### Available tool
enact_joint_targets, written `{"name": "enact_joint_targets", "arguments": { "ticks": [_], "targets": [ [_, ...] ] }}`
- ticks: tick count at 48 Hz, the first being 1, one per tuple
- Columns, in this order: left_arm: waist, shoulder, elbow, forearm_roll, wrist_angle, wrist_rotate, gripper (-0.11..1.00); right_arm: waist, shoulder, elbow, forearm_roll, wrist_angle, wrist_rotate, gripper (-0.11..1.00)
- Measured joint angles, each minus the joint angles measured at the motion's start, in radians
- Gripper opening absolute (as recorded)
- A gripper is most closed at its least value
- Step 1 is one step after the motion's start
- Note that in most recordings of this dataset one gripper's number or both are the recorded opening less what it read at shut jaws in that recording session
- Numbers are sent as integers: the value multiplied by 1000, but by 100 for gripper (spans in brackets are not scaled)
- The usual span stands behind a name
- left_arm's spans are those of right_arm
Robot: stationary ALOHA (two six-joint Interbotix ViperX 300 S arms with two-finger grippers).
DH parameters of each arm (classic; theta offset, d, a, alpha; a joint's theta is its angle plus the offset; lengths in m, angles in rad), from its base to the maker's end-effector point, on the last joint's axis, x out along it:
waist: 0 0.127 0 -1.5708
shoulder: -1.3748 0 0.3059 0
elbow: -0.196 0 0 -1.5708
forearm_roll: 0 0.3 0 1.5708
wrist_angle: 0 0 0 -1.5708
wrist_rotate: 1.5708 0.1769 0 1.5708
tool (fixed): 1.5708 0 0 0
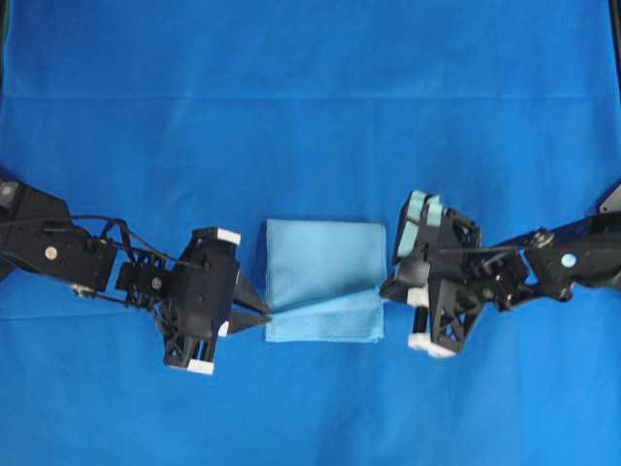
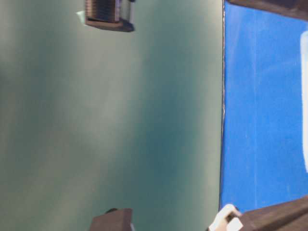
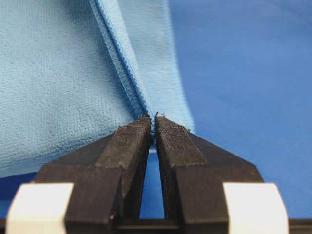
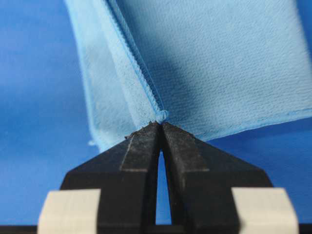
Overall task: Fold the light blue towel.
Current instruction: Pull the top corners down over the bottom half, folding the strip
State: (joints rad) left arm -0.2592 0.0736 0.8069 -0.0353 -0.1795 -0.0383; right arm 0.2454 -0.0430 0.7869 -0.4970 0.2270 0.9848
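Arms low and inward from both sides, fingers of left gripper [image 1: 264,316] and right gripper [image 1: 381,288] each pinching light blue towel [image 1: 325,264] hem.

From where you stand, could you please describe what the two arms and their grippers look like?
Both arms are black, open-framed and skeletal, with thin black cables looping along the links. The left gripper and right gripper each end in two black, wedge-shaped, ridged fingers carried on white blocks. The right arm bears a small pale blue dot, and pale teal pieces sit on its wrist.
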Motion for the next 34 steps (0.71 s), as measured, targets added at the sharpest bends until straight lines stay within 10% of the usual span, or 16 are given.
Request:
{"name": "enact_joint_targets", "arguments": {
  "ticks": [18,34],
  "targets": [
    [-6,77,-14,-2,-14,-2,12,9,67,-12,2,-31,6,3],
    [-15,94,-17,-2,-37,-3,47,9,72,-12,2,-75,8,5]
  ]
}}
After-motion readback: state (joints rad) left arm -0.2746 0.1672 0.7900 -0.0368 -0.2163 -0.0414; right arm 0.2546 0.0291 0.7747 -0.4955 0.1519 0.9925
